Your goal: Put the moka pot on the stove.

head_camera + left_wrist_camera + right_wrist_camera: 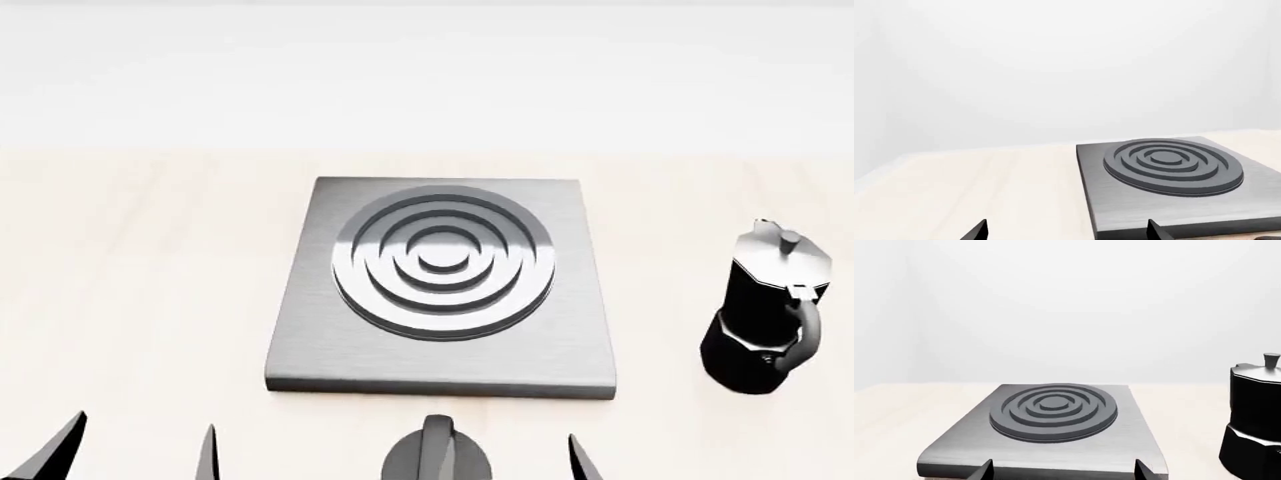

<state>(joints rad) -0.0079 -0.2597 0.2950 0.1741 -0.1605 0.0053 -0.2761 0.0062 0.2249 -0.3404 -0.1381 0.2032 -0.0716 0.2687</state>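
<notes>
Moka pot (763,310) upright on table, right of stove (442,288), apart; both arms' jaws spread, empty.

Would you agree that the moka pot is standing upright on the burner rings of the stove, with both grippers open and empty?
Not quite: the moka pot stands upright on the table to the right of the stove, clear of its burner rings, as the head view shows. Both grippers, left gripper and right gripper, do look open and empty.

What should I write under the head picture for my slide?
Moka pot stands upright on the table, right of the empty stove.
</notes>
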